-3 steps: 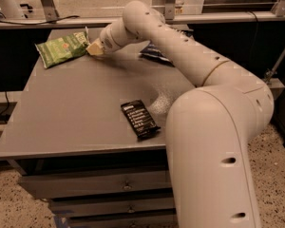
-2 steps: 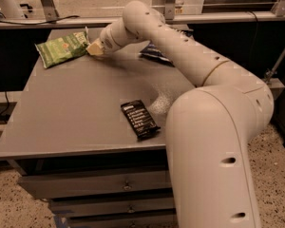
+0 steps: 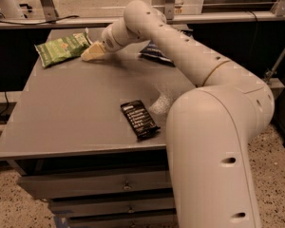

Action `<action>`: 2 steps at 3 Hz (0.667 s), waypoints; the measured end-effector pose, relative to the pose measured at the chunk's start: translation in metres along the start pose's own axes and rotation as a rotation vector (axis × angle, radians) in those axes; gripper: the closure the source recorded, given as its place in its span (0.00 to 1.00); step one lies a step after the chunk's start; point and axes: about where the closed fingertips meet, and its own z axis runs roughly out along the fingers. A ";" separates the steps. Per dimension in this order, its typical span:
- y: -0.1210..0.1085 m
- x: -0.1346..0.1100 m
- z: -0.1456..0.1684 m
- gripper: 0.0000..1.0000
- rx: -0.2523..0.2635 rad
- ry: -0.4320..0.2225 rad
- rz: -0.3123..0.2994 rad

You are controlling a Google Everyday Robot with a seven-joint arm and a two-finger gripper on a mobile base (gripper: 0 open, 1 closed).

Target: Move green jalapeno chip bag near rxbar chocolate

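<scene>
Camera view, the only one. The green bag (image 3: 62, 48) lies flat at the far left corner of the table (image 3: 61, 122), its printed face up. The bar (image 3: 139, 119) lies near the front edge, right of the middle, at a slant. The two are well apart, with bare tabletop between them, so the bag is not yet near the bar.

The arm (image 3: 180, 46) reaches from the base at the right across the far side of the table. The gripper (image 3: 92, 52) is at the bag's right end, low over the surface and touching or just about touching the bag's edge. Whether it is apart, together or clamped on the bag cannot be told from here: its tip reads as one pale wedge against the wrapper. The bag does not look lifted; it seems to rest fully on the table.

A blue bag (image 3: 154, 53) lies behind the arm on the far right, partly hidden, and plays no part.

As a judgement, the task is at its start: the reach to the bag looks done or nearly so, though whether the bag is grasped yet cannot be told. Left to do are lifting or dragging the bag, carrying it diagonally toward the front right, and setting it down just beside the bar without knocking the bar off the front edge.
</scene>
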 end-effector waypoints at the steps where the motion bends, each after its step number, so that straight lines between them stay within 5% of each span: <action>1: 0.000 0.000 0.000 0.00 0.000 0.000 0.000; 2: 0.000 -0.015 0.004 0.00 -0.023 -0.027 0.002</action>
